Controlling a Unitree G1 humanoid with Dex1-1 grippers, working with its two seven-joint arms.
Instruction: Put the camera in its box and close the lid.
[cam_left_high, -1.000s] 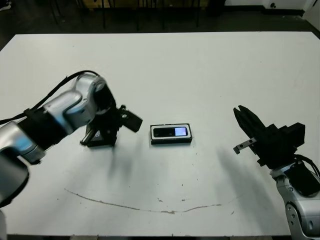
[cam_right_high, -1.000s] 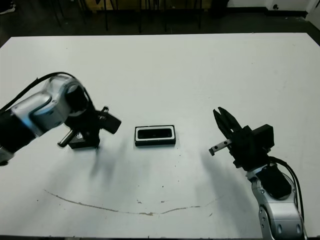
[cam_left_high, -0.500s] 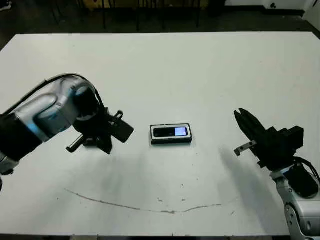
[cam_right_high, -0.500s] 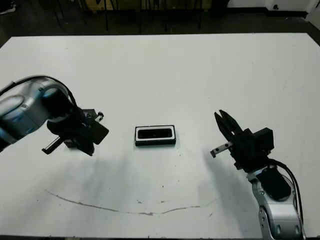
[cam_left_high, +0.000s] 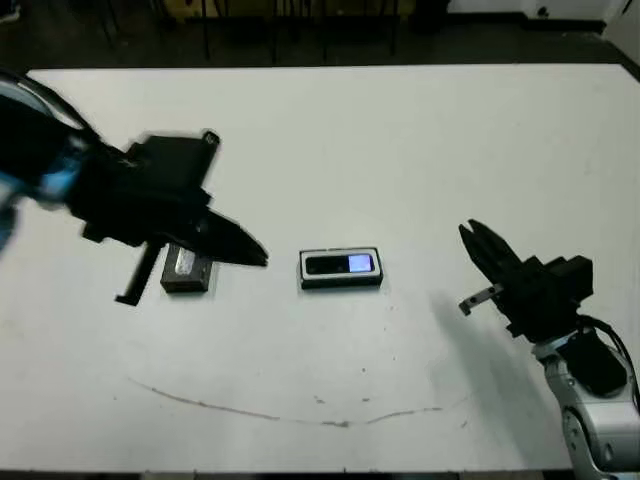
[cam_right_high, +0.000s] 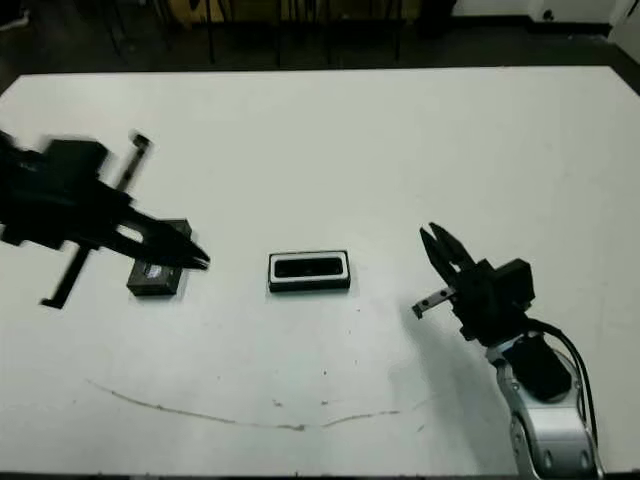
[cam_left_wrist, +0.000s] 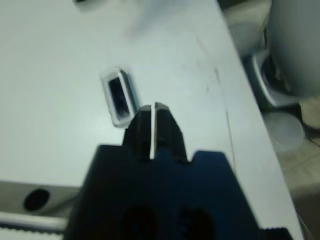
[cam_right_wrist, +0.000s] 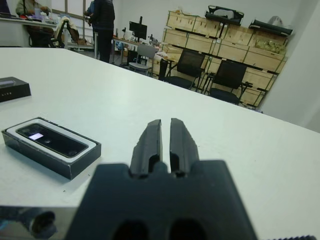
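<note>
Left eye view gives me one camera (cam_left_high: 340, 264), one box (cam_left_high: 341, 281) and one lid (cam_left_high: 187, 270), all resting on the white table (cam_left_high: 400, 150). I read the camera as a slim black slab with a small bluish-white glowing patch on its face, lying flat inside the box, a shallow black rectangular tray whose white lining shows as a thin frame around it, near the table's middle. The lid is a squat black block with a pale patch on top, lying flat well to the left of the box and apart from it. I count two grippers, each with two black fingers. My left gripper (cam_left_high: 255, 257) is motion-blurred, raised over the table between lid and box, its fingers pressed together with only a hairline seam showing in the left wrist view, and empty. My right gripper (cam_left_high: 475, 238) hangs well to the right of the box, fingers nearly together with a narrow slit between them, gripping nothing. The tabletop is smooth and matte, marked by a thin wavy dark line (cam_left_high: 300, 413) near its front edge. Beyond it, the right wrist view shows stacked wooden crates (cam_right_wrist: 220, 35), black chairs (cam_right_wrist: 230, 75) and people (cam_right_wrist: 102, 20) standing at the far side.
</note>
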